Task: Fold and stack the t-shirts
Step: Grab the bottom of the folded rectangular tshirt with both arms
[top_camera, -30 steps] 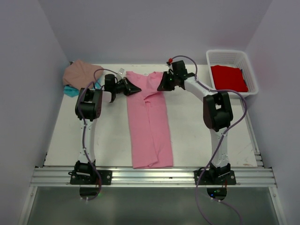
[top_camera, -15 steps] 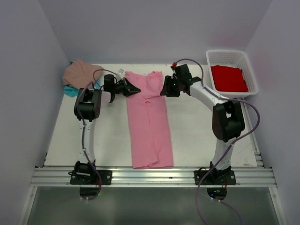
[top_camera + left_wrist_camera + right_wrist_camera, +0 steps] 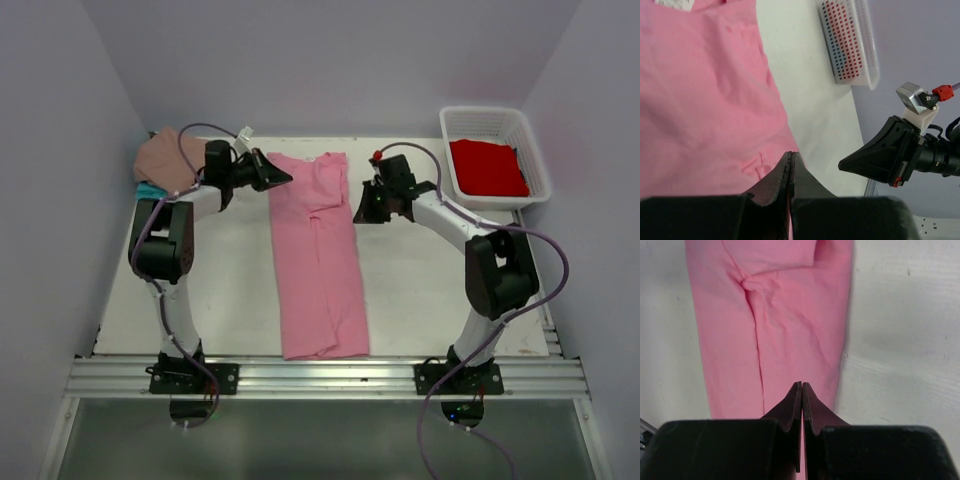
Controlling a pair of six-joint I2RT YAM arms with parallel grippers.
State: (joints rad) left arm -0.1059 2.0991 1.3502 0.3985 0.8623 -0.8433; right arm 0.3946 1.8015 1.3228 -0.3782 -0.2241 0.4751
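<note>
Hovering pinched together, empty, left tool (image 3: 283, 179) at the far-left corner, right tool (image 3: 360, 213) by the right edge of the bright pink t-shirt (image 3: 318, 265) lying lengthwise on the desk (image 3: 430, 290), risking catching one layer and undoing folds.

Found a white table (image 3: 430, 290) carrying four items. Recorded a bright pink t-shirt (image 3: 318, 260) at centre, folded into a long strip running from close to the far edge almost to the near edge. Noted a dusty tan-pink t-shirt (image 3: 165, 155) bunched at the far left corner, with a teal t-shirt (image 3: 148, 190) showing at its near side. Logged a white lattice basket (image 3: 480, 112) at the far right corner.
</note>
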